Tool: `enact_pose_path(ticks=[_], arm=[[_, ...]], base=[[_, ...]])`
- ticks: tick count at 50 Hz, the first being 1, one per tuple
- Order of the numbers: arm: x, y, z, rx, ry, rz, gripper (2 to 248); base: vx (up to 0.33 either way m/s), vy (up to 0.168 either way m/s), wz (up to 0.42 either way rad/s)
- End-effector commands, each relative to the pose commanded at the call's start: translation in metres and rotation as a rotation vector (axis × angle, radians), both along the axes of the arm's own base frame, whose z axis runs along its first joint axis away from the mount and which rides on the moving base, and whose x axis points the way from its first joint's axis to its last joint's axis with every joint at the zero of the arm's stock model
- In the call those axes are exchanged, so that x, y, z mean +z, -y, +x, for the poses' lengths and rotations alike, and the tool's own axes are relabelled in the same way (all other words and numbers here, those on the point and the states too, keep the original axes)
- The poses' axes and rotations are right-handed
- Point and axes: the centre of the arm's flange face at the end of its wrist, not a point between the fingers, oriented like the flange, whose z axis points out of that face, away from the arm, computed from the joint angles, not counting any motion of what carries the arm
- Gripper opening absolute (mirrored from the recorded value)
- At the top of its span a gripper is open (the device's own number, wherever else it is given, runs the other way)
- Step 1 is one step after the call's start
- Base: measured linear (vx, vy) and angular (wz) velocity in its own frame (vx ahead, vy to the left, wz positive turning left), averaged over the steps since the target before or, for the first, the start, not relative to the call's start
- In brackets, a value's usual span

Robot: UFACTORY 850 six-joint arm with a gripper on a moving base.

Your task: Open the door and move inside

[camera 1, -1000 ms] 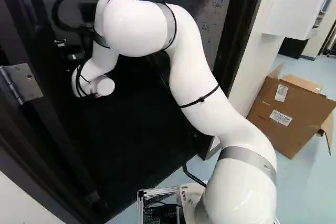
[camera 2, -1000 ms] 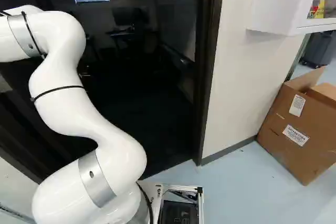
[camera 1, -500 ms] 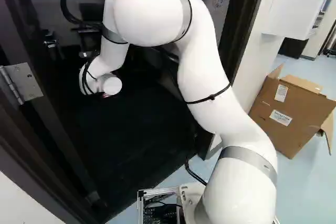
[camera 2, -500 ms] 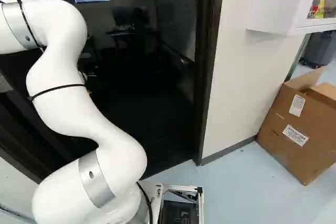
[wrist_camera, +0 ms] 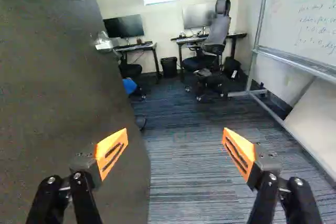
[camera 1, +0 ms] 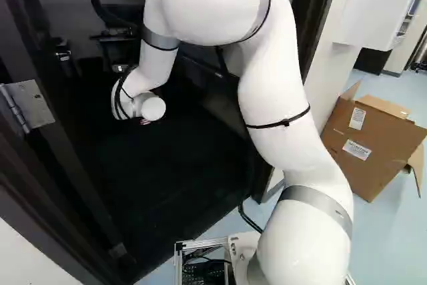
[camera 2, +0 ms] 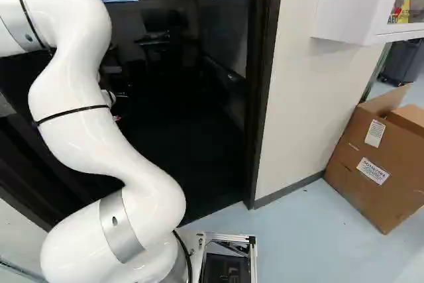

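Observation:
Past the bent arm, my gripper [camera 1: 145, 121] is a small, mostly hidden shape under the wrist in the left base view. In the wrist view the gripper [wrist_camera: 175, 142] is open, its orange pads wide apart with nothing between them. The dark door [wrist_camera: 58, 93] stands swung inward beside one finger, its metal handle [wrist_camera: 104, 43] farther ahead. Whether that finger touches the door I cannot tell. A metal hinge [camera 1: 28, 106] shows at the left of the left base view. The dark door frame [camera 2: 262, 77] borders the opening in the right base view.
Inside are carpet [wrist_camera: 189, 156], an office chair [wrist_camera: 212, 38], desks with monitors, a bin [wrist_camera: 169, 66] and a whiteboard [wrist_camera: 304, 19] on a wheeled stand. Outside, right of the frame, are a wall [camera 2: 291, 97], a white cabinet [camera 2: 348, 4] and a cardboard box [camera 2: 381, 164].
The arm has swung rightward in the left base view, carrying the wrist and gripper away from the hinge side; its upper bend has risen in the right base view. The base has stayed put.

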Motion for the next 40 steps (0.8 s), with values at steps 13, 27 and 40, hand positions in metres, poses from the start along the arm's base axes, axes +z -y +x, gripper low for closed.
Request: enact_pose_path(ticks=[13, 27, 40], arm=[[0.003, 0.024, -0.010, -0.019, -0.012, -0.010, 247], [0.006, 0.049, -0.021, -0.040, -0.023, -0.020, 247], [0.009, 0.072, -0.031, -0.060, -0.033, -0.028, 247]], base=[[0.000, 0.000, 0.000], [0.000, 0.000, 0.000], [0.000, 0.000, 0.000]])
